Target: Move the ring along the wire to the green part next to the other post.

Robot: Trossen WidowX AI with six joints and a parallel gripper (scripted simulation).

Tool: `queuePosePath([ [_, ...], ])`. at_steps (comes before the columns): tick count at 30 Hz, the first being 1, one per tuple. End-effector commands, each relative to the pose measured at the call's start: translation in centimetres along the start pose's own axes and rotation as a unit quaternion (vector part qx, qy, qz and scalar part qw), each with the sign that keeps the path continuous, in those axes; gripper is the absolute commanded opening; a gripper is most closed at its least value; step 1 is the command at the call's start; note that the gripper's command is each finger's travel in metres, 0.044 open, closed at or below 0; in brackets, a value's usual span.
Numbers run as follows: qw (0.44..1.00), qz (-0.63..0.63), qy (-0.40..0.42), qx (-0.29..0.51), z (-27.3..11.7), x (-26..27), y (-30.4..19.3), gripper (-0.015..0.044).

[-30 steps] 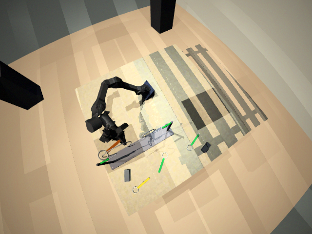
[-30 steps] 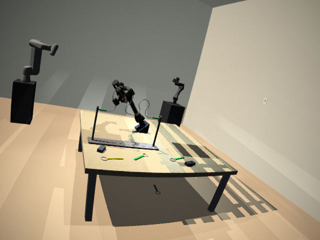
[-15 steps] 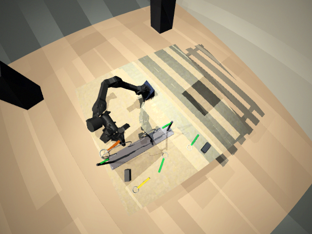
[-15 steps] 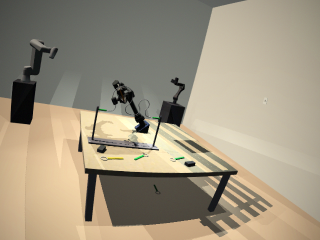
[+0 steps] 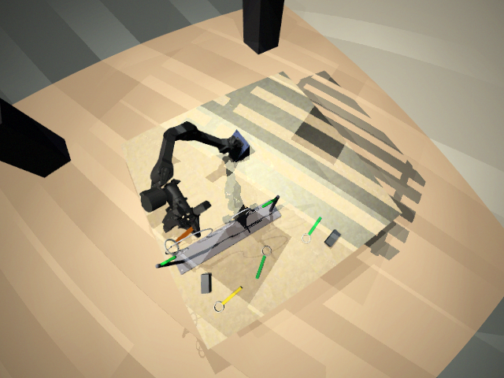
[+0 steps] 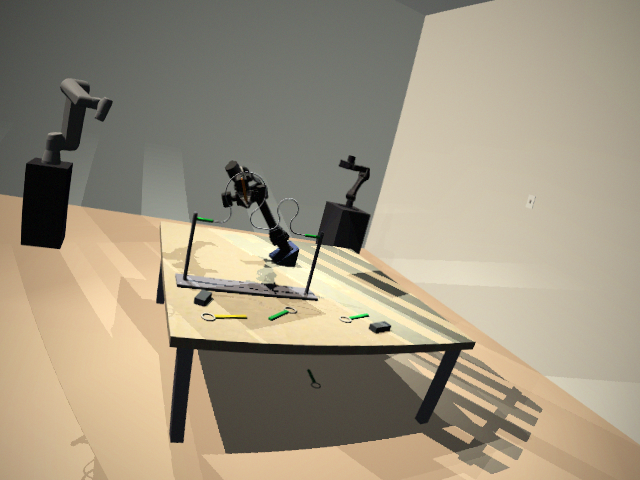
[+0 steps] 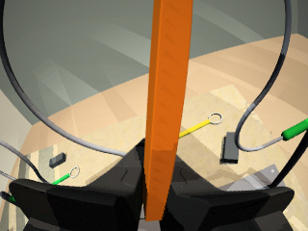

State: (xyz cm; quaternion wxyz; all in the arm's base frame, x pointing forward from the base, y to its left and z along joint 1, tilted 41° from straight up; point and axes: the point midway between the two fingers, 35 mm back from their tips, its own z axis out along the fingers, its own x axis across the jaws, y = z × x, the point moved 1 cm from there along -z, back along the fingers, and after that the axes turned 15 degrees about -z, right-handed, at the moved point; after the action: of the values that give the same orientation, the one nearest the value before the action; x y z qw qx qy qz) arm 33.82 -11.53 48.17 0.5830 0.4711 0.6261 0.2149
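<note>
My gripper (image 5: 194, 231) (image 7: 150, 144) is shut on the orange handle (image 5: 185, 235) (image 6: 244, 188) (image 7: 168, 96), high above the table. The metal ring (image 5: 164, 247) is at the handle's far end, around or beside the wire's high left loop; threading is too small to tell. It is out of the wrist view. The thin grey wire (image 6: 298, 206) (image 7: 72, 141) curves between the left green part (image 5: 167, 261) (image 6: 205, 220) (image 7: 295, 130) and the right green part (image 5: 269, 202) (image 6: 311, 236). These adjoin the left post (image 6: 190, 248) and right post (image 6: 313, 264). Clearance between fingers and wire is unclear.
The grey base plate (image 5: 199, 252) (image 6: 232, 285) lies under the wire. A yellow-handled ring (image 5: 231, 296), two green-handled rings (image 5: 261, 266) (image 5: 314, 225) and two dark blocks (image 5: 206, 283) (image 5: 332, 237) lie in front. Another green-handled ring (image 6: 310, 376) shows below the table.
</note>
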Motion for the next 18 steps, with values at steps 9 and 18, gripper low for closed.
queuePosePath([
  [9,0.997,-0.076,-0.030,-0.002,0.03,-0.73,-0.17,-0.0150],
  [18,0.990,-0.128,-0.050,-0.004,0.06,-1.24,-0.21,-0.0150],
])
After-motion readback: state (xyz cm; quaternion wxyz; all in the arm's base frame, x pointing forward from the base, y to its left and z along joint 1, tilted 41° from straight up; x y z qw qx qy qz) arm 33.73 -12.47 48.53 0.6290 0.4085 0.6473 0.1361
